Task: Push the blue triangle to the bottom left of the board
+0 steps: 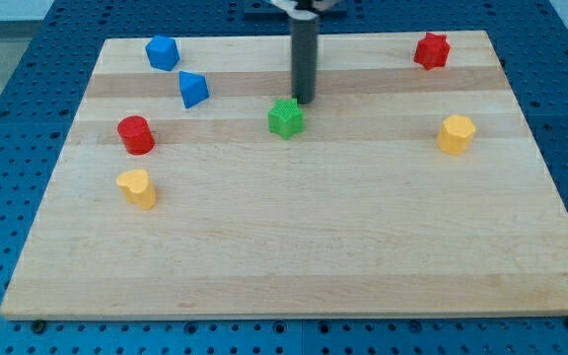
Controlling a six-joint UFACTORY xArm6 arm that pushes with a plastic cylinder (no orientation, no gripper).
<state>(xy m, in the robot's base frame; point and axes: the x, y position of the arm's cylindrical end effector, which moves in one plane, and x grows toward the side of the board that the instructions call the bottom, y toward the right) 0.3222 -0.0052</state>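
The blue triangle [193, 90] lies on the wooden board [294, 247] in the upper left part. My tip [304, 102] is down on the board near the top centre, well to the right of the blue triangle and just above and right of the green star block [285, 118]. The tip touches no block that I can see.
A blue block [163, 52] sits at the top left. A red cylinder [136, 134] and a yellow block [138, 187] lie left, below the triangle. A red star block [431, 50] is top right, a yellow hexagon [456, 134] right.
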